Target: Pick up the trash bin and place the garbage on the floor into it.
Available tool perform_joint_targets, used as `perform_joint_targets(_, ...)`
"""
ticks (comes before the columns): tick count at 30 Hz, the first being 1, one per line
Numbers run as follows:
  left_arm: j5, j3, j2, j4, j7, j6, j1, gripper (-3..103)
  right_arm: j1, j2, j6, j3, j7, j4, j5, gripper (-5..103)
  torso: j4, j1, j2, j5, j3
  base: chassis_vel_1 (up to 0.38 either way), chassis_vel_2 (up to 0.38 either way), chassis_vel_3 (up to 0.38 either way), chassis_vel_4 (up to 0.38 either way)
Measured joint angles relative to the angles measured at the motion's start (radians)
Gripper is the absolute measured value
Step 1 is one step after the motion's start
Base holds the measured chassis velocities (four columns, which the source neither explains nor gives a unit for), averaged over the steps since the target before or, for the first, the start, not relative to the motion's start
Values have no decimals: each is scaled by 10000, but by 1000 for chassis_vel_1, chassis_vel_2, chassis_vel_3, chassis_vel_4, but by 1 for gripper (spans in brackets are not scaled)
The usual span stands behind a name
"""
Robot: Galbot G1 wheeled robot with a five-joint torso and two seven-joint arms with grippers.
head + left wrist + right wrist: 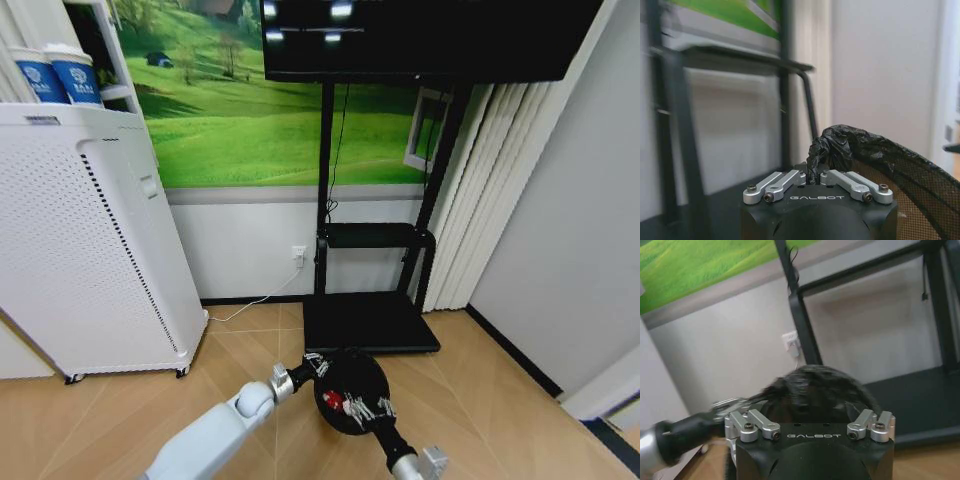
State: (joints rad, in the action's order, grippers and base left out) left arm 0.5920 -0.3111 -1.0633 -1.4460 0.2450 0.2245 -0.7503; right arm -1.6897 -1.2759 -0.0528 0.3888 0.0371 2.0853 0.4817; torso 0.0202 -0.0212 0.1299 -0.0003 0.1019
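The trash bin [352, 390] is held off the floor [480, 390] before the TV stand [372, 320]. The left hand [812, 176] pinches its bag-wrapped rim; the right hand [815, 412] stands wide. Judged light, thin-walled mesh with slippery liner; the rim suits gripping.

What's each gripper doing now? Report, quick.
Left gripper: shut on the bin rim.
Right gripper: open, at the bin.
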Motion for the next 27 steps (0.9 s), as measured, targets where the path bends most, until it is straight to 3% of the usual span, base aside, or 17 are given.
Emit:
perform_joint_targets(3, 776, 1834, 669, -1421, -587, -667, -1217, 7, 524, -43, -221, 440, 388, -204, 27, 97, -1, 0, 0, -2, 0, 0, 0, 0, 0)
perform_joint_targets(4, 776, 1834, 669, -1421, -587, -667, -1217, 7, 524, -43, -221, 440, 388, -204, 27, 97, -1, 0, 0, -2, 0, 0, 0, 0, 0)
perform_joint_targets(6, 1339, 3279, 1400, -2552, -937, -1209, -2514, 7, 1012, -50, -386, 618, 1303, -619, -324, 100, -11, 0, 0, 3, 0, 0, 0, 0, 0)
perform_joint_targets(7, 1339, 3279, 1400, -2552, -937, -1209, -2514, 7, 1012, -50, -386, 618, 1303, -619, -324, 100, -11, 0, 0, 3, 0, 0, 0, 0, 0)
perform_joint_targets(9, 1741, 5006, 1946, -3654, -1042, -1521, -4066, 7, 1440, -50, -397, 791, 2037, -1021, -702, 100, -9, 0, 0, 3, -1, 0, 0, 0, 0)
perform_joint_targets(10, 1741, 5006, 1946, -3654, -1042, -1521, -4066, 7, 1440, -50, -397, 791, 2037, -1021, -702, 100, -9, 0, 0, 3, -1, 0, 0, 0, 0)
perform_joint_targets(11, 1806, 6111, 2092, -4271, -1072, -1617, -5133, 7, 1575, -67, -391, 841, 2270, -1193, -766, 100, -6, 0, 0, 6, -2, 0, 0, 0, 0)
perform_joint_targets(12, 1804, 6435, 2094, -4432, -1088, -1637, -5459, 7, 1604, -78, -385, 851, 2324, -1240, -786, 100, -5, 1, 1, 4, -2, 0, 0, 0, 0)
perform_joint_targets(13, 1762, 7412, 1998, -4966, -1123, -1665, -6528, 7, 1671, -121, -383, 896, 2431, -1398, -946, 100, -12, 1, 1, 1, -1, 0, 0, 0, 0)
perform_joint_targets(14, 1762, 7412, 1998, -4966, -1123, -1665, -6528, 7, 1671, -121, -383, 896, 2431, -1398, -946, 100, -12, 1, 1, 1, -1, 0, 0, 0, 0)
perform_joint_targets(16, 1808, 9093, 1404, -5932, -1342, -1861, -8176, 7, 1709, -243, -502, 948, 2459, -1692, -1398, 100, -5, 2, 0, 1, -2, 0, 0, 0, 0)
perform_joint_targets(17, 1808, 9093, 1404, -5932, -1342, -1861, -8176, 7, 1709, -243, -502, 948, 2459, -1692, -1398, 100, -5, 2, 0, 1, -2, 0, 0, 0, 0)
perform_joint_targets(19, 1867, 10598, 555, -6725, -1466, -2050, -9645, 7, 1769, -355, -687, 1016, 2473, -1974, -1883, 100, -3, 2, 0, 4, -3, 0, 0, 0, 0)
perform_joint_targets(20, 1867, 10598, 555, -6725, -1466, -2050, -9645, 7, 1769, -355, -687, 1016, 2473, -1974, -1883, 100, -3, 2, 0, 4, -3, 0, 0, 0, 0)
perform_joint_targets(22, 1839, 11650, -218, -7234, -1573, -2276, -10793, 7, 1863, -424, -794, 1125, 2490, -2158, -2137, 100, -7, 3, 1, 3, -3, 0, 0, 0, 0)
perform_joint_targets(27, 1954, 12339, -877, -7625, -1907, -2708, -11503, 7, 1983, -445, -834, 1260, 2499, -2281, -2167, 100, -1, 2, 1, 3, -2, 0, 0, 0, 0)
